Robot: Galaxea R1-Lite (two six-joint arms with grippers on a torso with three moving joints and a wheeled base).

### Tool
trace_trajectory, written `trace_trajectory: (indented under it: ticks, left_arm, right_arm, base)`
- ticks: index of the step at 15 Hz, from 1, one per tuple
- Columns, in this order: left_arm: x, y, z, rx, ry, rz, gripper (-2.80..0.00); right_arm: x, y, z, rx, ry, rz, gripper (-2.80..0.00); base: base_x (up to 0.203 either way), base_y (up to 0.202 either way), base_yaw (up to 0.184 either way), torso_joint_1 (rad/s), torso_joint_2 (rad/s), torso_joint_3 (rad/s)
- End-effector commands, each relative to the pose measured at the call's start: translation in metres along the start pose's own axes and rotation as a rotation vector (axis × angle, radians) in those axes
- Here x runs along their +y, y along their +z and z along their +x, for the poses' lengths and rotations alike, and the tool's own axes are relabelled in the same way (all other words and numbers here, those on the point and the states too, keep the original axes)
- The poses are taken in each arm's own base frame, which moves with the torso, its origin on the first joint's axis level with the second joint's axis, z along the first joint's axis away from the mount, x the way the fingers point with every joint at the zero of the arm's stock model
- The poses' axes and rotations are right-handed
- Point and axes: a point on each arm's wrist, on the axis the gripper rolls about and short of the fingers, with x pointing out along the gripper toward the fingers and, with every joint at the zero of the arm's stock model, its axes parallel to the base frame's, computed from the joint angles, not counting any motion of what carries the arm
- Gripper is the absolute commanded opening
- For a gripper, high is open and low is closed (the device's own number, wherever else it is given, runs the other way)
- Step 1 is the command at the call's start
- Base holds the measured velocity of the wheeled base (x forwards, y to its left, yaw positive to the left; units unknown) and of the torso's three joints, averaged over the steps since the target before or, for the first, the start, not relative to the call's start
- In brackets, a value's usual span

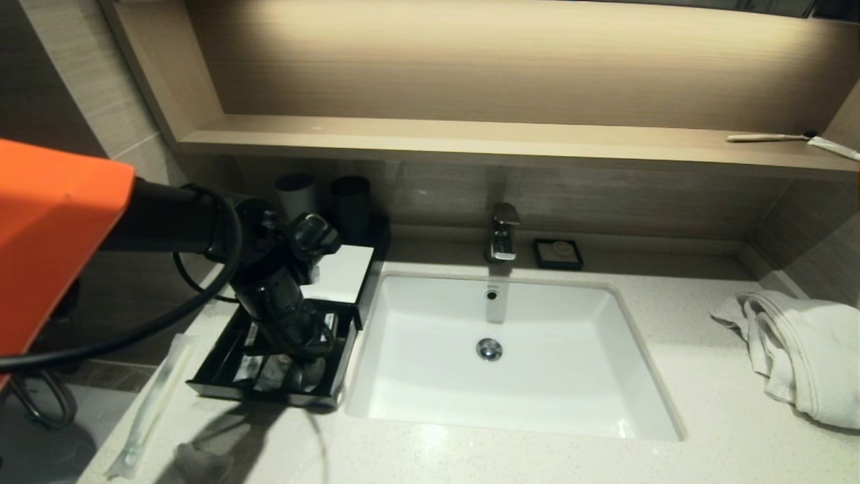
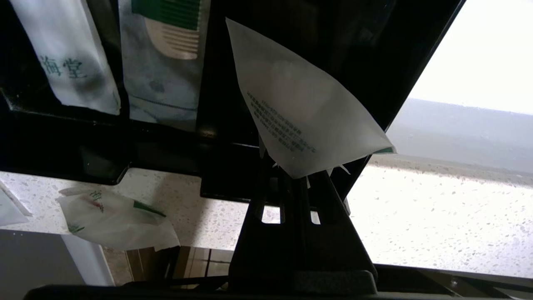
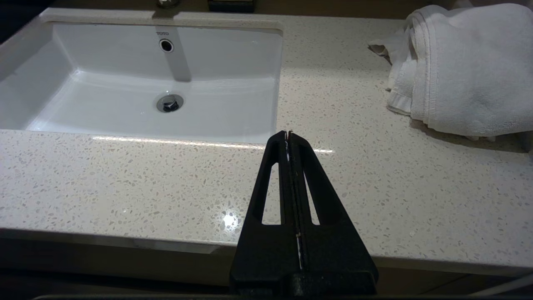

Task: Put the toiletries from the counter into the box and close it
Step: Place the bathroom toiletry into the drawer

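Left tool (image 2: 296, 175), clenched on a white triangular printed sachet (image 2: 297, 104), hangs over the open black compartmented plastic box (image 1: 222, 349) on the speckled stone bench (image 1: 484, 450), mid-placement, so releasing it inside seems next, while the right tool (image 3: 289, 134) idles pressed together.

Box (image 1: 222, 363) sits left of sink (image 1: 510, 403); towel (image 1: 799, 356) right.

One box (image 1: 222, 363), two dark cups (image 1: 296, 193), one white towel (image 1: 799, 349), and one sink (image 1: 537, 403).
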Motion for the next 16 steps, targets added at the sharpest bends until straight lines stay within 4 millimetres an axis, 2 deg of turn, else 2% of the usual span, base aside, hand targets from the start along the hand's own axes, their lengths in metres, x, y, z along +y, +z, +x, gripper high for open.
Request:
trace_trajectory:
  ticks: [1,4,12,16]
  left_arm:
    - [-0.001,0.004,0.010,0.018,0.010,-0.005,-2.80]
    - [-0.003,0.012,0.022,0.028,0.016,-0.006,-2.80]
    - [-0.009,0.029,0.031,0.007,0.009,-0.001,-2.80]
    - [-0.006,0.035,0.033,0.001,0.012,-0.014,-2.80]
  right_arm:
    - [0.000,0.000,0.000,0.000,0.000,-0.001,-2.80]
    - [0.000,0.000,0.000,0.000,0.000,0.000,-2.80]
    - [0.000,0.000,0.000,0.000,0.000,0.000,-2.80]
    - [0.000,0.000,0.000,0.000,0.001,0.000,-2.80]
  base:
    - [0.000,0.000,0.000,0.000,0.00,0.000]
    - [0.000,0.000,0.000,0.000,0.00,0.000]
    - [0.000,0.000,0.000,0.000,0.00,0.000]
    - [0.000,0.000,0.000,0.000,0.00,0.000]
